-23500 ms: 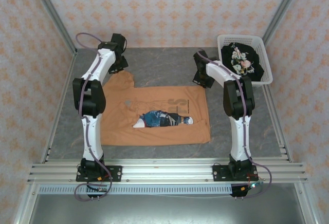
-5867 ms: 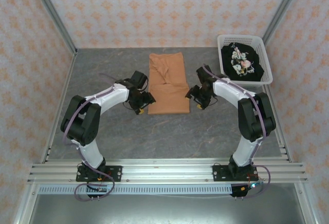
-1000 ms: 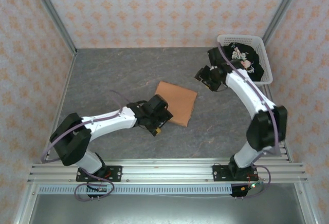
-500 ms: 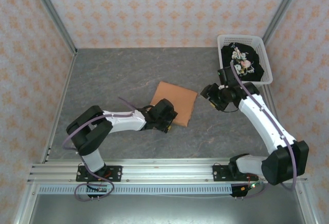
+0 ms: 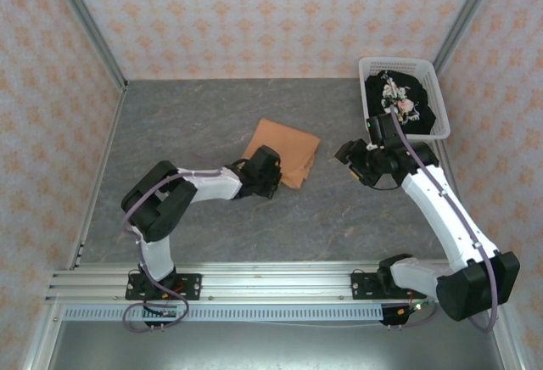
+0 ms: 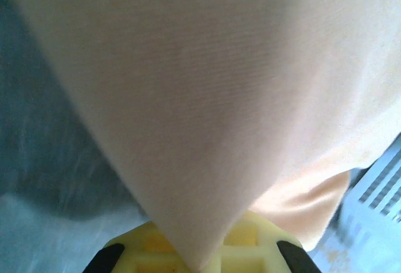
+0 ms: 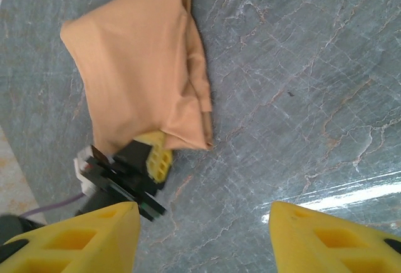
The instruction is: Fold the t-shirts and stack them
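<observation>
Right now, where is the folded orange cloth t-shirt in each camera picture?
Top external: the folded orange cloth t-shirt lies in the middle, left of the white lattice basket.
Left wrist: the t-shirt is very close, hanging to the bottom edge.
Right wrist: the t-shirt is upper left on the grey table.
Shared landmark: the left gripper, pinching the t-shirt's corner.

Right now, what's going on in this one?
The left pincer is shut on a near corner of the folded orange-tan t-shirt, which lies on the table. The right pincer hovers open to the shirt's right, holding nothing. The black floral t-shirt sits in the white basket at the far right, not yet stacked.
</observation>
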